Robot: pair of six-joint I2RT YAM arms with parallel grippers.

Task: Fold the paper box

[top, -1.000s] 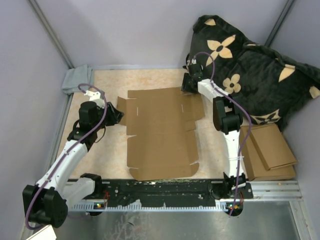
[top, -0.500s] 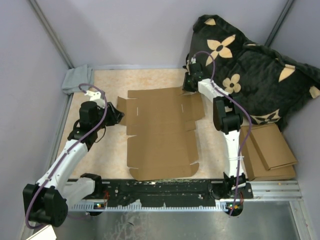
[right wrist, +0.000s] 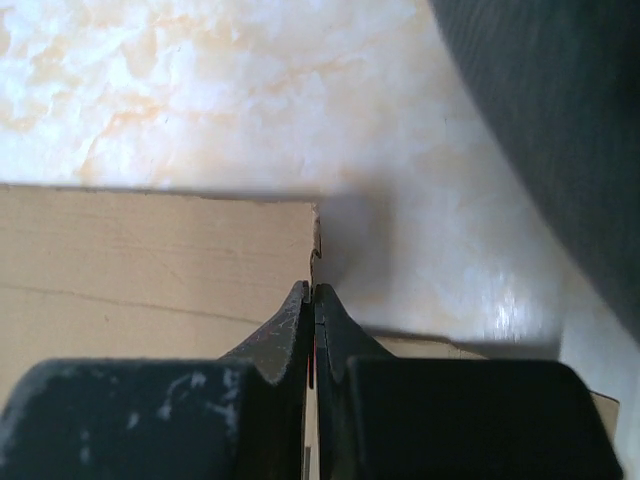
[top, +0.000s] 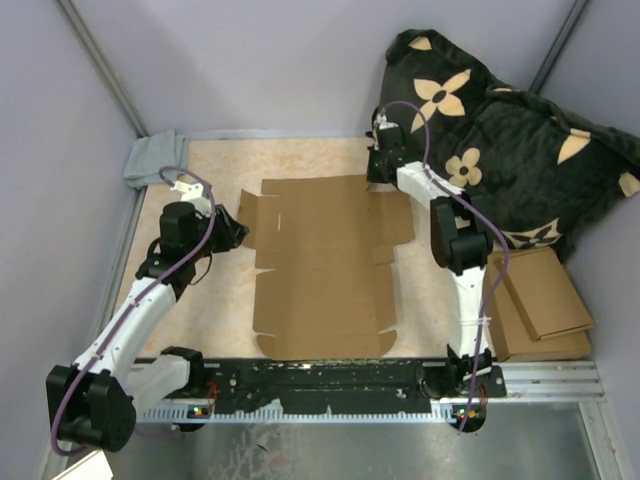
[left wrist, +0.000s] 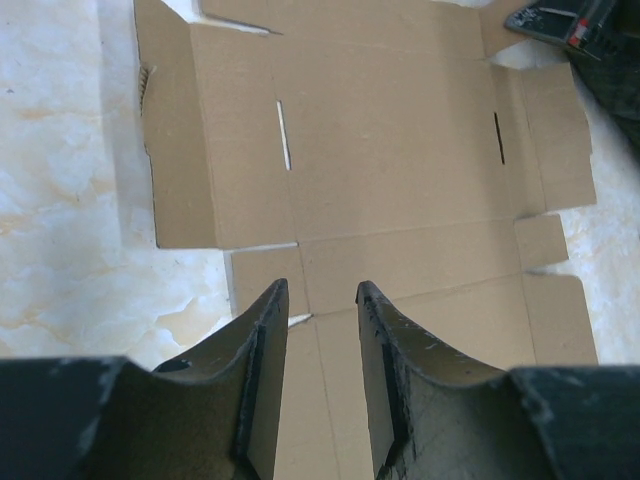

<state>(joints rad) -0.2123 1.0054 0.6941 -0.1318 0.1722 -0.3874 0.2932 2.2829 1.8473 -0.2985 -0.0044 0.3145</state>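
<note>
Top external view is showing the left tool (top: pixel 228 228) hovering just beside the left flap of the box (top: pixel 325 265). The box is lying flat and unfolded in the middle of the counter (top: pixel 215 300). From the left wrist, that tool is reading as released. Its fingers (left wrist: pixel 262 340) are parted above the sheet's left edge and gripping nothing.

Further right, the right tool (top: pixel 378 172) is sitting at the far right corner of the box. The right wrist view is showing it clenched, apparently pinching the thin edge of a corner flap.

The step in hand is probably lining the sheet up before raising a side. To do it well, the right tool should be keeping its pinch firm and pulling low along the counter, so the flap is not tearing or creasing off its score line. Meanwhile the left tool should be lowering onto the left panel to stop it sliding.

Against the frame half a second back, the sheet is now lying slightly further right, and the right arm's elbow is swinging rightward with it. The left tool is barely shifting.
</note>
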